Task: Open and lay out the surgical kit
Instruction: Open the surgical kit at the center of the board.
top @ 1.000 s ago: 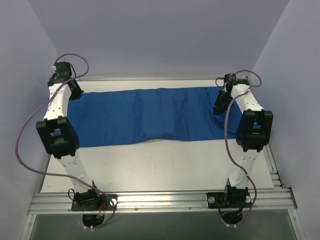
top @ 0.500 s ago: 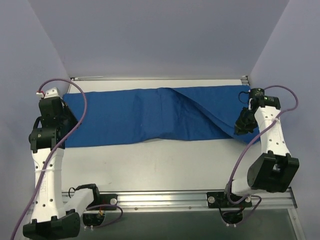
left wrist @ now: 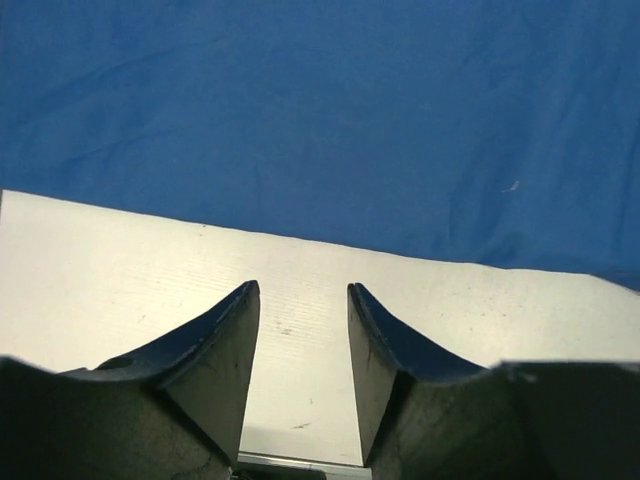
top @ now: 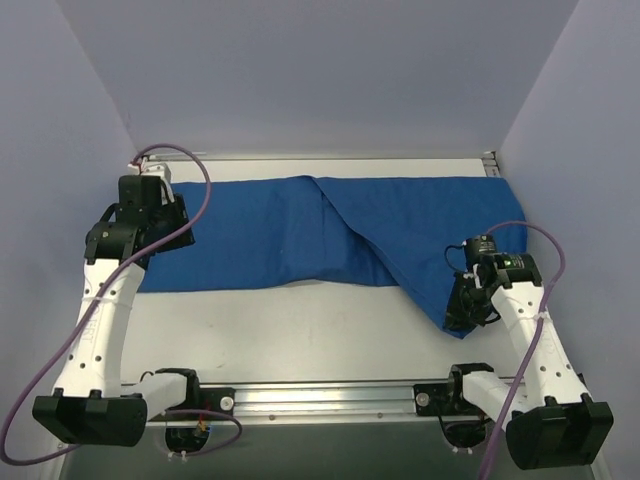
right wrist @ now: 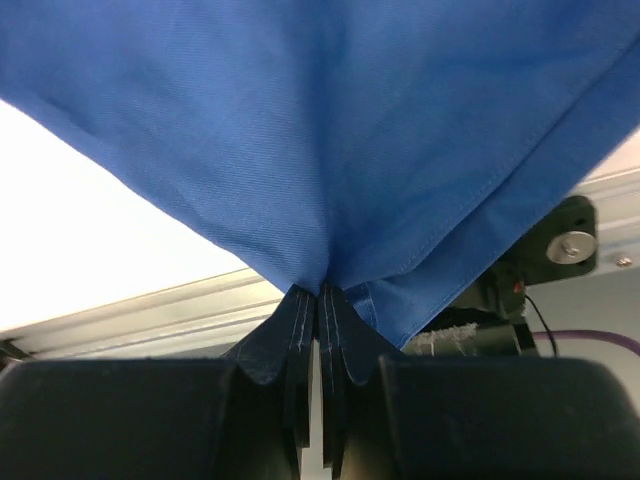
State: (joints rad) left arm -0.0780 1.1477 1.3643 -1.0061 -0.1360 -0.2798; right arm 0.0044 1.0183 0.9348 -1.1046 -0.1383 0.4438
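Currently unfolding: right gripper [right wrist: 318, 300] pinches the blue cloth wrap [top: 270, 235] by its corner; left gripper [left wrist: 300, 292] half-spread, empty. Next, likely: lay corner flat.

The top camera looks down from high behind the near edge over the whole table [top: 320, 330]. Each wrist camera looks out past its own fingers [left wrist: 210, 360], close on the blue cloth [top: 260, 235], which all views share.
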